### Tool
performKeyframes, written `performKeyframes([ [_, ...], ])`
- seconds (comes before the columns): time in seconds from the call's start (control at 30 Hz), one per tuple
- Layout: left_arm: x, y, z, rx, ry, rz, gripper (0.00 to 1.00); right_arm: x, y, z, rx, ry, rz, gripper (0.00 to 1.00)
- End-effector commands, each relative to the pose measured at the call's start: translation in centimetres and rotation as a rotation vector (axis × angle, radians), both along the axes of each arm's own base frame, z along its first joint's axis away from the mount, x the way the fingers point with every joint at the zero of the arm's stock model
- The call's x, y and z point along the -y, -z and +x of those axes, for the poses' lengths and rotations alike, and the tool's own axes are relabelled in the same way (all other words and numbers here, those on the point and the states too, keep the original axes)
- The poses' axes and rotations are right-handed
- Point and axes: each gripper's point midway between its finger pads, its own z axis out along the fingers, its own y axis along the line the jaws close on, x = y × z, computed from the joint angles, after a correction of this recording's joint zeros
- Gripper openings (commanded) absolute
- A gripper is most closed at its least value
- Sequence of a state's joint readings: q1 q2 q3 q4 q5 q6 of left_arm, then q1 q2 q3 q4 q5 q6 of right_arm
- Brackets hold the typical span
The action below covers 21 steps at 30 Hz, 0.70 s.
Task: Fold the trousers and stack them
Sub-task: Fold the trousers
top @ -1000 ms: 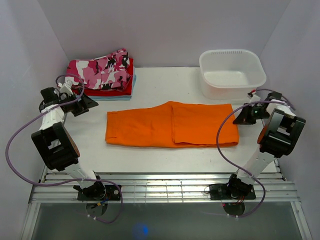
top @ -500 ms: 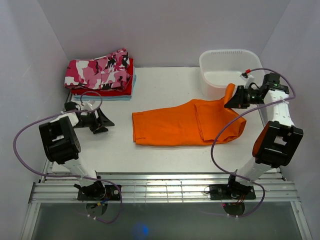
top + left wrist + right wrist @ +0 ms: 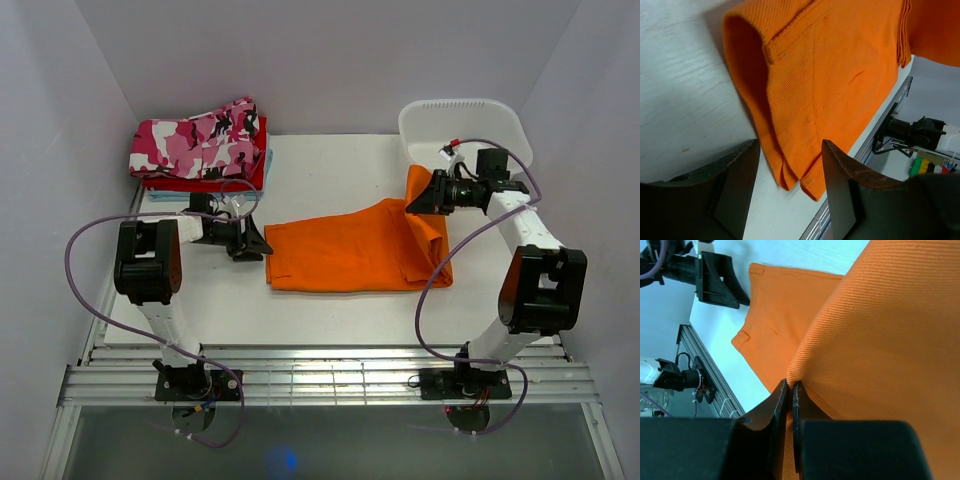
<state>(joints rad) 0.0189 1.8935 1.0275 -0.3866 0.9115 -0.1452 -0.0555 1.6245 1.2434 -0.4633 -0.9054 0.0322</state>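
The orange trousers [image 3: 345, 248] lie folded lengthwise in the middle of the table. My right gripper [image 3: 418, 196] is shut on their right end and holds it lifted above the cloth; in the right wrist view the fabric [image 3: 880, 330] is pinched between the closed fingertips [image 3: 783, 390]. My left gripper [image 3: 262, 247] is open, low on the table at the trousers' left edge. In the left wrist view the orange waist end [image 3: 805, 85] lies just ahead of the open fingers [image 3: 837, 170], with its corner between them.
A stack of folded trousers, pink camouflage [image 3: 200, 140] on top of red and blue, sits at the back left. A white tub [image 3: 465, 140] stands at the back right. The table's metal rail edge [image 3: 330, 375] runs along the front.
My right gripper has carried the trousers' right end up and leftward over the cloth. My left gripper has moved right to the trousers' left edge.
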Motion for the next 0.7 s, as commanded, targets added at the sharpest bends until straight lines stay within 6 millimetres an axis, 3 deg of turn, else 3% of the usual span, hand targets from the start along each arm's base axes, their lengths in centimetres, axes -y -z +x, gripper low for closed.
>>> performKeyframes([
  [0.0,1.2,1.8,0.3,0.004,0.019,0.051,0.64,-4.4,-3.4,0.0,0.092,-0.084,0.094,0.08],
  [0.07,1.9,2.4,0.2,-0.012,0.027,0.048,0.58,-6.1,-3.6,0.0,0.095,-0.108,0.109,0.08],
  [0.17,2.3,3.7,0.1,-0.059,0.024,0.053,0.41,-8.4,-3.4,0.2,0.098,-0.133,0.122,0.08],
  [0.2,2.4,4.0,0.0,-0.072,0.027,0.048,0.29,-9.0,-3.3,0.2,0.098,-0.140,0.126,0.08],
  [0.33,2.5,5.3,-0.2,-0.118,0.023,0.053,0.00,-12.0,-2.9,-0.1,0.103,-0.171,0.134,0.08],
  [0.43,2.6,6.0,-0.4,-0.144,0.023,0.051,0.00,-15.1,-2.3,-1.1,0.089,-0.223,0.154,0.08],
  [0.67,2.8,6.5,-1.1,-0.157,0.025,0.046,0.00,-20.0,-0.1,-2.6,0.043,-0.283,0.177,0.08],
])
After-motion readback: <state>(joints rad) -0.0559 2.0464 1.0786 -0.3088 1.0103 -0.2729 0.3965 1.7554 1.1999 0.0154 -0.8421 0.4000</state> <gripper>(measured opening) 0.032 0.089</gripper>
